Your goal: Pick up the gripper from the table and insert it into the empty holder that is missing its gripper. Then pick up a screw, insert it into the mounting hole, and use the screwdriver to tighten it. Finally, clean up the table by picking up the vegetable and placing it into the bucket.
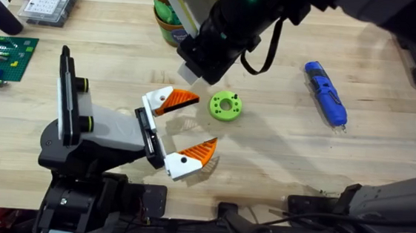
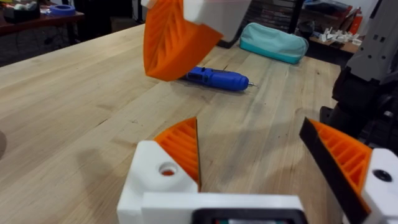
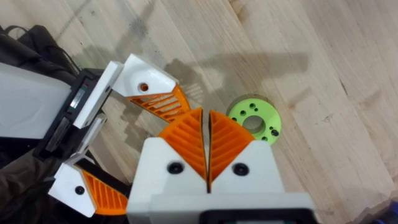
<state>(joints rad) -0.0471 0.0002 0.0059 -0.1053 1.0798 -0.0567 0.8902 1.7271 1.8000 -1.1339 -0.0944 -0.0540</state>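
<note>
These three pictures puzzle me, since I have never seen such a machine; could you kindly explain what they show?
They show two robot arms at a wooden table. One picture looks down from above; the other two come from cameras on each arm's wrist. The left gripper, with white fingers and orange pads, is open and holds nothing. The right gripper hangs over the table with its fingers shut, empty too. On the table lie a green ring, a blue screwdriver and a tan bucket with something green inside. At the far left are a clear parts box and a green board.
</note>
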